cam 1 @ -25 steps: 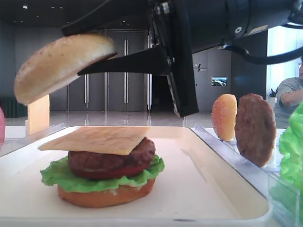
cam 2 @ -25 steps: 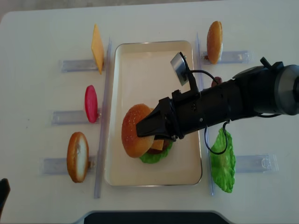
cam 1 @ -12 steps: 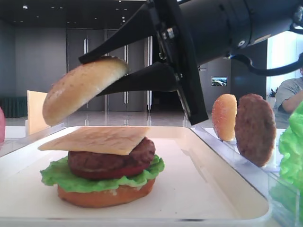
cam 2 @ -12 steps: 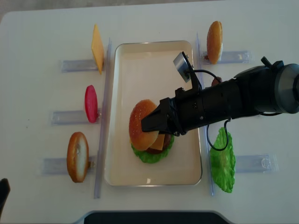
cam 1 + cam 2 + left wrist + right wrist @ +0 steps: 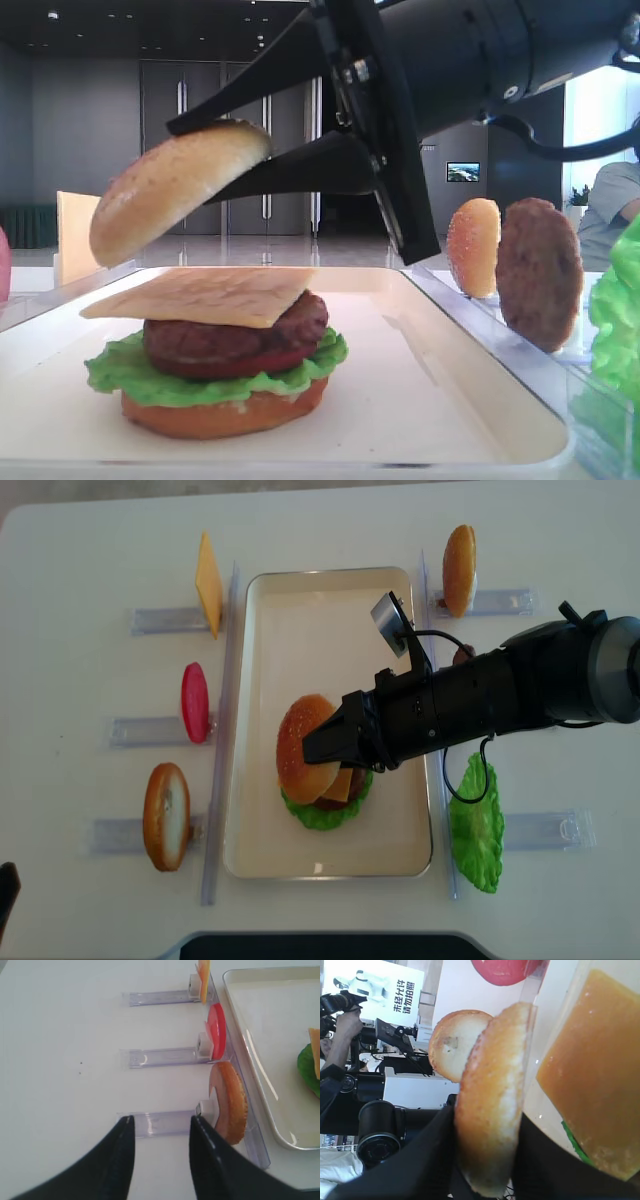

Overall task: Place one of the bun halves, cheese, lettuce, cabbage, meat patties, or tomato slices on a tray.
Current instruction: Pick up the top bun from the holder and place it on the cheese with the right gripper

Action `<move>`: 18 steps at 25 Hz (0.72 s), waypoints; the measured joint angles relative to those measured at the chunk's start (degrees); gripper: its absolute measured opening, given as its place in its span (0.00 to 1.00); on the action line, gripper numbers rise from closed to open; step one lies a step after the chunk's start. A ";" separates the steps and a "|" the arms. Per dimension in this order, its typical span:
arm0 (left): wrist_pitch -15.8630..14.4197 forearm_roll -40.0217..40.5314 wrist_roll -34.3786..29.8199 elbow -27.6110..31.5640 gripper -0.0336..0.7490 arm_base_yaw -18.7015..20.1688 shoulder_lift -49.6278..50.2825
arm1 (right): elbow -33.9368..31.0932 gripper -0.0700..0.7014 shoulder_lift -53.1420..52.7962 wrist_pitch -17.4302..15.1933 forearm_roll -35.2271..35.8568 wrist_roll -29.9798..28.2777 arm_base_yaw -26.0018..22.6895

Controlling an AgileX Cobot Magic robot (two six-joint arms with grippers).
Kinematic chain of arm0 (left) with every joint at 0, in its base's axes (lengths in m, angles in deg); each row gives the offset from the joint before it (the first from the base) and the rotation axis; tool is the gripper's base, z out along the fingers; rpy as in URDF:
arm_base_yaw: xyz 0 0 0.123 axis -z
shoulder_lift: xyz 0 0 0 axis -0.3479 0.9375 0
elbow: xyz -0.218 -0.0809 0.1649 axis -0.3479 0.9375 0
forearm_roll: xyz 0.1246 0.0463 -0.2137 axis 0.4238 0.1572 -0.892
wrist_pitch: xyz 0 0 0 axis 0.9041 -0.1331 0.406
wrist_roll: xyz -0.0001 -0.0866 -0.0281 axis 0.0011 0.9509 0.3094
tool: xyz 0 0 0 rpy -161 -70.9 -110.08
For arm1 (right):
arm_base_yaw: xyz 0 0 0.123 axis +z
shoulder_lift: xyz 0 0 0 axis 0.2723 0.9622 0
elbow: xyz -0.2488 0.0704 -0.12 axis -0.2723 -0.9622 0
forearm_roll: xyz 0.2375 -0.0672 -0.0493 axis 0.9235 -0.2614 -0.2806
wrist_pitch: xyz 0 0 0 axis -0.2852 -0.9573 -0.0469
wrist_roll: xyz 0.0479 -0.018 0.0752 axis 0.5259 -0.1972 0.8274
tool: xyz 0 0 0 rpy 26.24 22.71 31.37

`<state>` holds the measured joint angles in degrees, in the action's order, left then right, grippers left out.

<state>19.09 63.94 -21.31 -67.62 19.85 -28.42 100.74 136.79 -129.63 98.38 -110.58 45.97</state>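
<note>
Right pincer point(image 5: 318, 748) pinching domed sesame-speckled bun top point(image 5: 303, 746), tilted above square cheese point(image 5: 200, 294); left pincer point(image 5: 160, 1150) spread.

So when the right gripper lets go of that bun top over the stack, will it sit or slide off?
The bun top is held tilted above the cheese, so it may land edge-first. The cheese looks smooth and slanted, so sliding seems possible. It keeps its dome in the right gripper, so it is probably firm.

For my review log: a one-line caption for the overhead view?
Right gripper holds bun top tilted above the stacked burger on the tray.
</note>
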 joint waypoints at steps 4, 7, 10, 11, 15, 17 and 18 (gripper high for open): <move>0.00 0.00 0.00 0.00 0.40 0.00 0.00 | 0.00 0.42 0.00 -0.17 0.00 0.00 0.00; 0.00 0.00 0.00 0.00 0.40 0.00 0.00 | 0.00 0.42 0.00 -0.83 -0.04 0.18 0.00; 0.00 0.00 0.00 0.00 0.40 0.00 0.00 | 0.00 0.42 0.00 -1.32 0.08 0.41 0.00; 0.00 0.00 0.00 0.00 0.40 0.00 0.00 | 0.00 0.42 0.00 -1.40 0.14 0.41 0.00; 0.00 0.00 0.00 0.00 0.40 0.00 0.00 | 0.00 0.42 0.21 -1.75 0.32 0.41 0.00; 0.00 0.00 0.00 0.00 0.40 0.00 0.00 | 0.00 0.42 1.24 -3.32 0.43 0.41 -0.05; 0.00 0.00 0.00 0.00 0.40 0.00 0.00 | 0.00 0.42 1.96 -4.01 0.43 0.41 -0.11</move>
<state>19.09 63.94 -21.31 -67.62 19.85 -28.42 100.74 138.75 -133.64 98.81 -110.17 45.86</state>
